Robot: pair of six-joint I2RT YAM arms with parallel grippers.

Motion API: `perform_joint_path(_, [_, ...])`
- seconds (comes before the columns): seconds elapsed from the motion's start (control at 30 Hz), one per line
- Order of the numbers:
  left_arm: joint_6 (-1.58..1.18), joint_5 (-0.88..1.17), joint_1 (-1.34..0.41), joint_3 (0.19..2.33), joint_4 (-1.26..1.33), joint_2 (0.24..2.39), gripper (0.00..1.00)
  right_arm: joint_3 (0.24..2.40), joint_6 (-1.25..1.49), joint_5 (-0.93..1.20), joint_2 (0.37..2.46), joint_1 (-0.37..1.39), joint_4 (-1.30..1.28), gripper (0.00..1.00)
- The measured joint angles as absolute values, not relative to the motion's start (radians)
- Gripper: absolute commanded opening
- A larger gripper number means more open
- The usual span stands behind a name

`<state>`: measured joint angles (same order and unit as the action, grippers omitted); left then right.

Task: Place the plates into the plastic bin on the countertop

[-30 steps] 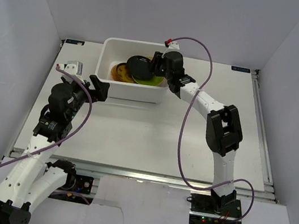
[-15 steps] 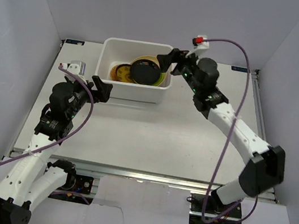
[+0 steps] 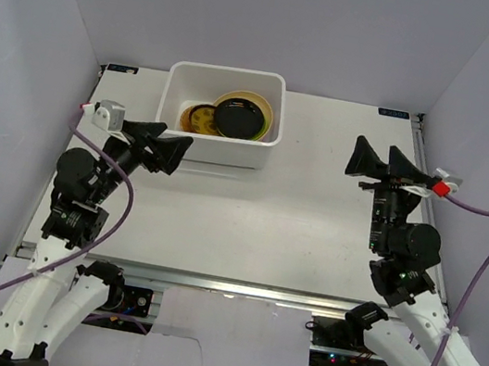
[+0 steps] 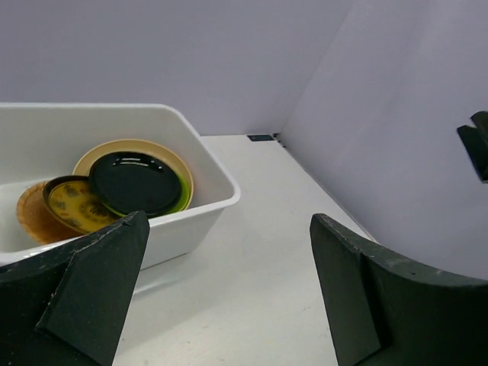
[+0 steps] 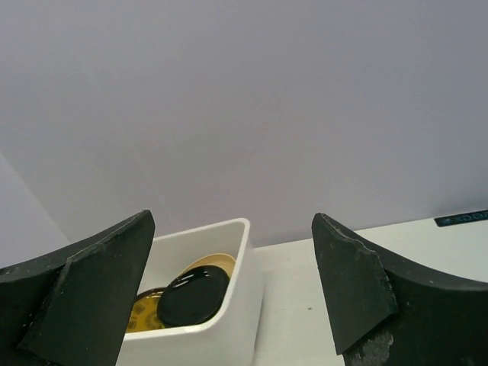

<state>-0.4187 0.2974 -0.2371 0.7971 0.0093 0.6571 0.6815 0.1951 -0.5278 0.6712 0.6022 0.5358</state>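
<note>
We're seeing the left tool (image 3: 173,147) standing wide open, holding nothing, hovering high above the desk in front of the plastic bin (image 3: 215,148), well clear of it. The right tool (image 3: 374,150) is also gaping wide and gripping nothing, well apart from the bin over the right side of the desk (image 3: 258,214). The plates (image 4: 114,191) are lying inside the bin, with the black plate (image 3: 236,122) resting on a lime green plate (image 4: 180,200) and a tan plate (image 4: 152,146), and the patterned yellow-brown plate (image 3: 200,120) sitting beside it.
</note>
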Motion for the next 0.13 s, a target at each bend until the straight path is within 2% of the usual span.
perform_joint_path(0.13, [-0.453, 0.32, -0.237, 0.793, 0.044, 0.647, 0.98, 0.657, 0.193, -0.568, 0.645, 0.602, 0.519, 0.9])
